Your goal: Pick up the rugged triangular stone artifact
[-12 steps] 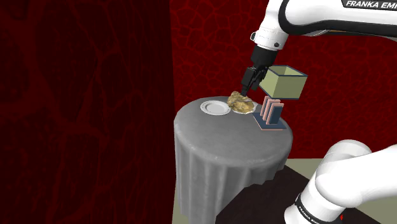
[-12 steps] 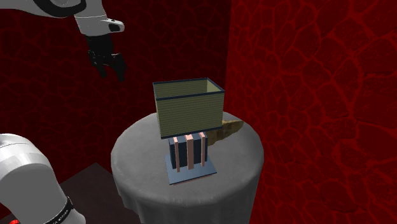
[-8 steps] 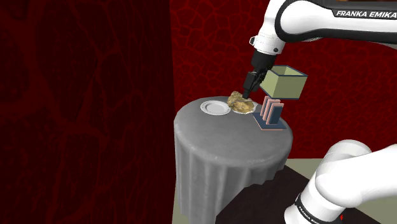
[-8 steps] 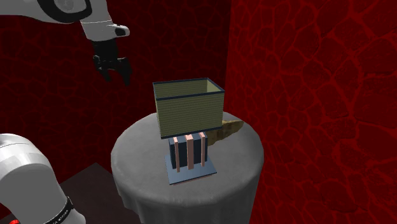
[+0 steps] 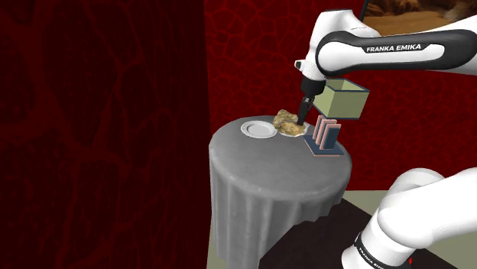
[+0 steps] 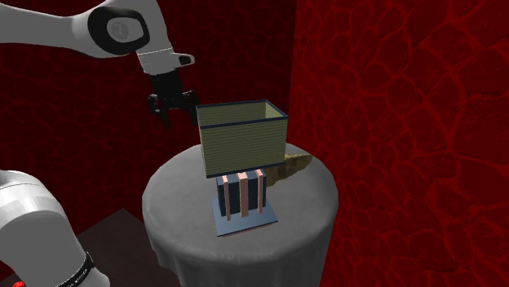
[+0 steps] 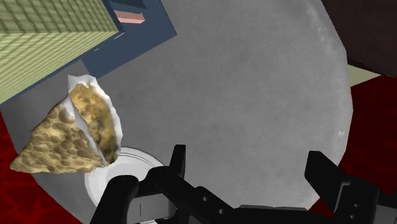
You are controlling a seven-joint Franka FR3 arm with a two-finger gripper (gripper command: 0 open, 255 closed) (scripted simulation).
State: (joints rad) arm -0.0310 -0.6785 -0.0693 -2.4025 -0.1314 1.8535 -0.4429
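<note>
approach step: the gripper (image 5: 305, 113), released with jaws apart, hangs near the stone artifact (image 5: 287, 122) right of centre in the shoulder view; next, centre over it and descend.

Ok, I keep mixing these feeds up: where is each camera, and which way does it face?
Shoulder view: beside the white arm, looking down on the round grey table; arm at the view's right.
Second exterior view: facing the table, olive box nearest; arm at the view's left.
Wrist view: on the hand, looking down; open black fingers show.
All share the rough tan triangular stone.
</note>
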